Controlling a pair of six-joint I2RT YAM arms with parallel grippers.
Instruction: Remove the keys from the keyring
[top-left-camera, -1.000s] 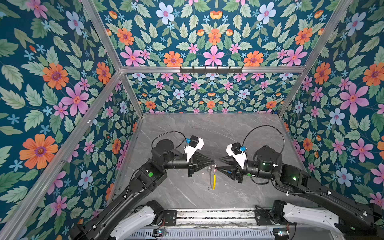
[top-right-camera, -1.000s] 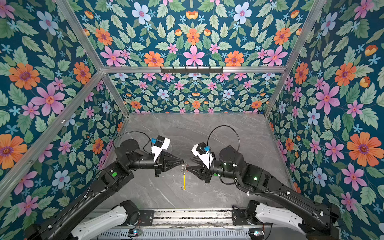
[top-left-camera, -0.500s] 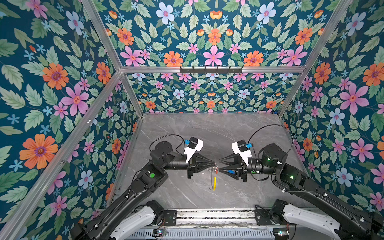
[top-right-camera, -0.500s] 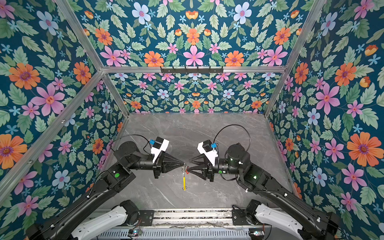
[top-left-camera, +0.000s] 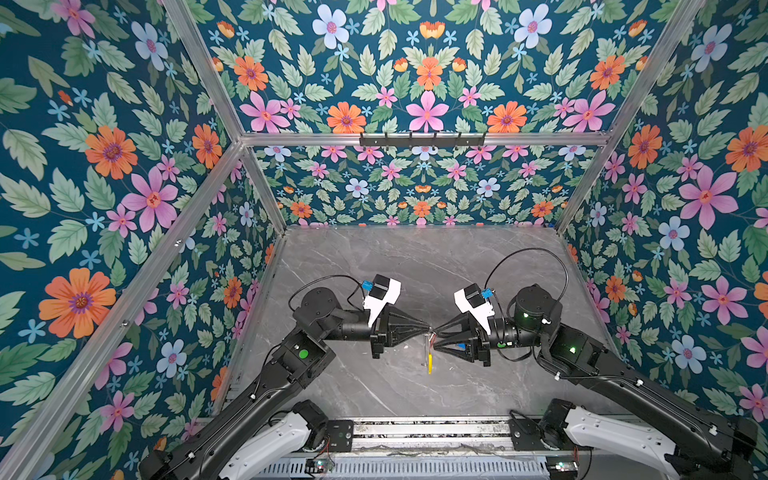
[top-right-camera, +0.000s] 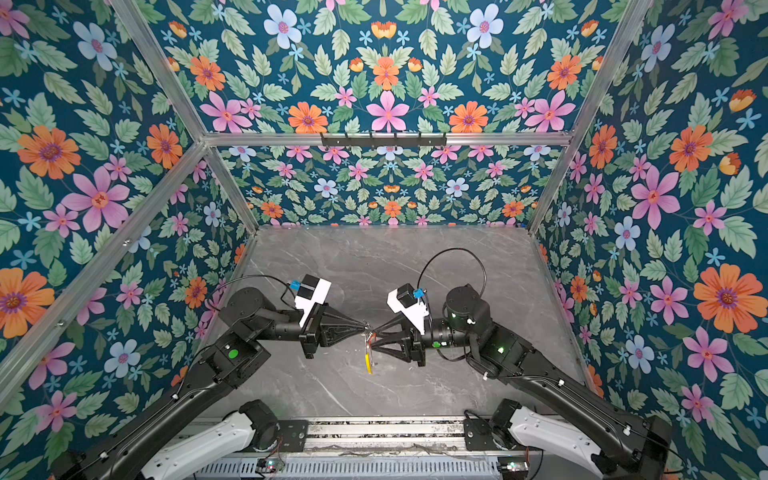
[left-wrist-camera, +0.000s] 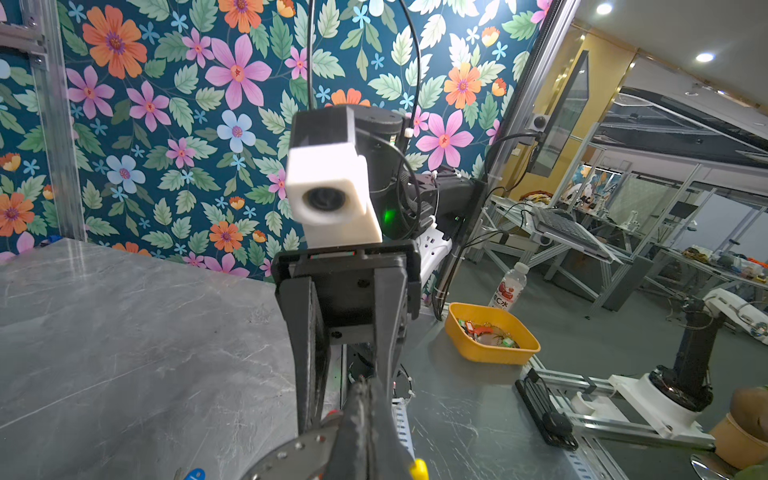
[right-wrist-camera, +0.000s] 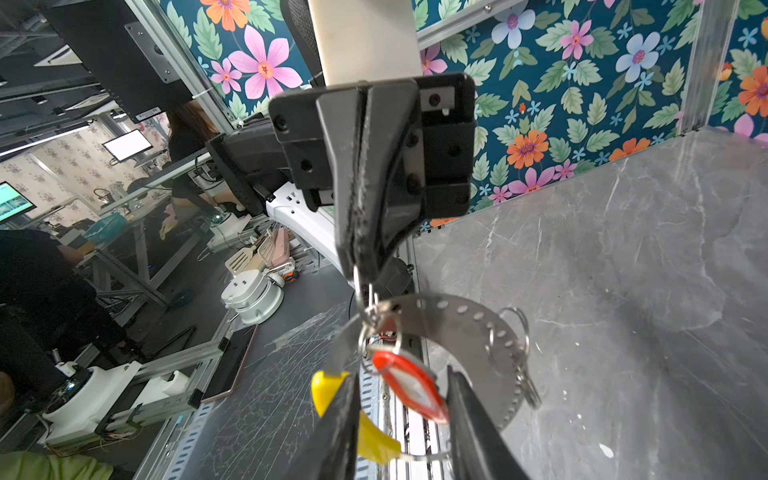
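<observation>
The left gripper (top-left-camera: 429, 331) is clenched on a small silvery split ring (right-wrist-camera: 371, 297) at the top of the large thin grey keyring with a yellow arc segment (right-wrist-camera: 461, 318). The keyring hangs on edge from that grip over the near middle of the grey marble tabletop (top-left-camera: 374, 266). The right gripper (right-wrist-camera: 401, 376) faces the left one tip to tip from the right. Its jaws stand apart on either side of the red oblong plastic tag (right-wrist-camera: 411, 388) and are not clamped on it, though one finger (right-wrist-camera: 465, 411) sits right against the tag's edge. The tag dangles from the same top part of the rim. A small silvery key (right-wrist-camera: 527, 386) hangs from another split ring farther round the rim. The blue oblong plastic tag (left-wrist-camera: 194, 473) shows only as a sliver at the edge of the left wrist view and as a small patch behind the right gripper in the top left external view
</observation>
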